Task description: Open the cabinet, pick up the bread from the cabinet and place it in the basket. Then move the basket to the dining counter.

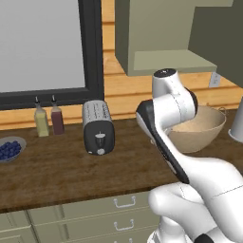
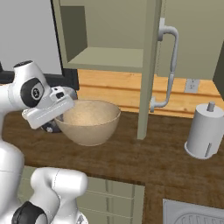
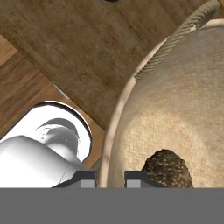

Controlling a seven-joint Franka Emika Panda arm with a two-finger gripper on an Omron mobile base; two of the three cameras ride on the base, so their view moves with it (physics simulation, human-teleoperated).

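1. My pincer (image 3: pixel 109 179) sits at the near rim of the basket (image 3: pixel 175 113); the fingertips (image 3: pixel 86 179) stand close together, the rim between them, jaws as good as closed. Whether they actually pinch the rim, I can't tell.
2. Bread (image 3: pixel 167 168) lies inside the basket, on the woven floor just beyond my right tip.
3. A rope handle (image 3: pixel 175 37) curves over the basket's far rim.
4. The basket (image 2: pixel 89 122) rests on the dark wood-grain worktop (image 2: pixel 166 159), under the open cabinet (image 2: pixel 107 35).
5. The cabinet door (image 2: pixel 148 70) is swung out edge-on, its lower corner just beside the basket's right side. Its silver bar handle (image 2: pixel 172 65) faces right.
6. A paper towel roll (image 2: pixel 204 131) stands well to the right of the door; a wall socket (image 2: pixel 191 85) sits behind it on the wood-panelled wall.
7. Left of the basket: a toaster (image 1: pixel 98 127), then two bottles (image 1: pixel 49 121) by the wall, then a bowl of blueberries (image 1: pixel 9 150) at the worktop's far left.
8. Dark-framed window (image 1: pixel 45 47) above the bottles.
9. Drawer fronts (image 1: pixel 95 213) run below the worktop edge.
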